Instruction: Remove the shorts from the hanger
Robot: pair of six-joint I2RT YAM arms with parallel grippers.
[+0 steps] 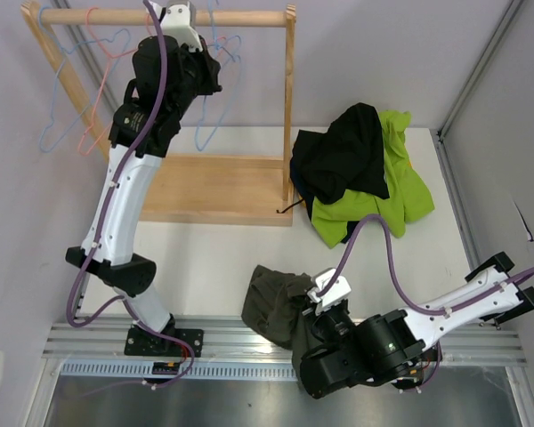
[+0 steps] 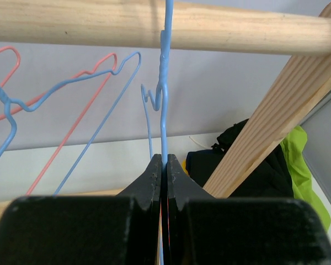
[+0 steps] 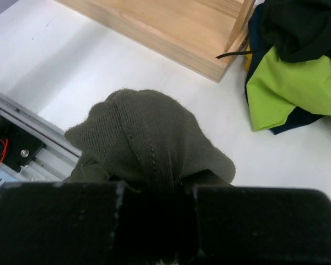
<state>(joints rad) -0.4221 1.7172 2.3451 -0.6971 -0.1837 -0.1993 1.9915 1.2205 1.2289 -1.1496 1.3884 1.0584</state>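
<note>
The top view sets out the whole scene: the left arm reaches up to the wooden rail point(image 1: 249, 17) of the rack, the right arm folds low over the near edge of the white table point(image 1: 214, 258), and the olive-grey shorts point(image 1: 274, 302) hang crumpled there, just in front of the right gripper point(image 1: 317, 309). It does not show either grip. The left wrist view does: the left gripper point(image 2: 164, 165) has its jaws pressed together on the wire of a blue hanger point(image 2: 164, 105), which hangs from the rail overhead with no cloth on it. Beside it hang other bare wire hangers point(image 2: 77, 117), pink and blue. The right wrist view shows the right gripper clamped on a bunched fold of the olive-grey shorts, the fabric rising in a hump above the fingers and hiding the fingertips. Beyond it stand the rack's wooden base point(image 3: 171, 33) and the pile at the far right of the table, with the black shorts point(image 1: 347, 151) on top of the lime green shorts point(image 1: 400, 191). This close view shows a navy pair point(image 3: 295, 120) edging out beneath the green.
</note>
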